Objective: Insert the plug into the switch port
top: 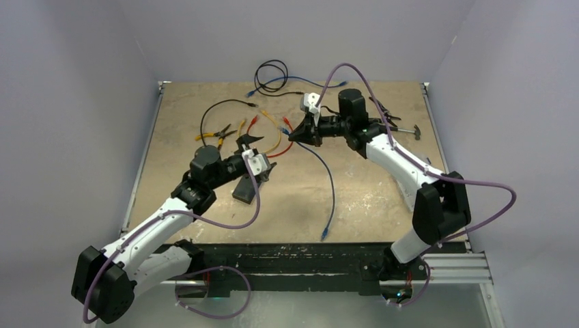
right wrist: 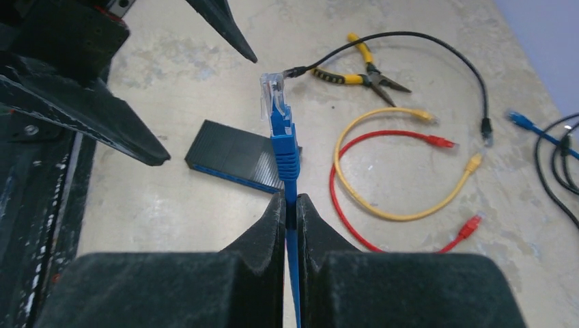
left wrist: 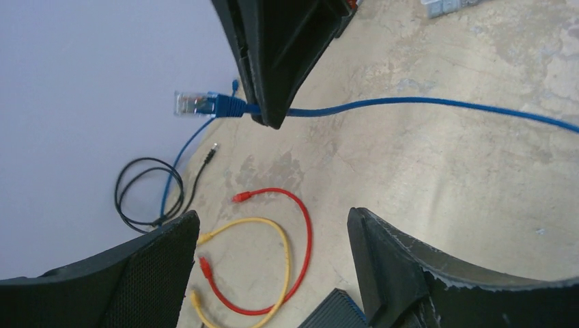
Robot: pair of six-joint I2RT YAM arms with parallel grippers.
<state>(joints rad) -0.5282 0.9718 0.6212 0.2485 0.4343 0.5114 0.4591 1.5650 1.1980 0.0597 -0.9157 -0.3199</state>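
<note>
My right gripper (right wrist: 291, 199) is shut on the blue cable (right wrist: 287, 154) just behind its clear plug (right wrist: 273, 96), which points away from the fingers. In the top view that gripper (top: 293, 136) hangs over the middle back of the table, and the cable (top: 331, 191) trails toward the near edge. The switch (right wrist: 235, 156), a flat black ribbed box with a blue edge, lies on the table past the plug; the top view shows the switch (top: 244, 186) under the left wrist. My left gripper (top: 250, 142) (left wrist: 273, 219) stands open and empty, facing the plug (left wrist: 194, 104).
A red cable (right wrist: 345, 205) and a yellow cable (right wrist: 382, 208) loop on the table beside the switch. Yellow-handled pliers (right wrist: 362, 74) and a black cable (right wrist: 444, 48) lie beyond them. Black and blue cables (top: 273, 72) coil at the back wall. A dark tool (top: 403, 127) lies at the back right.
</note>
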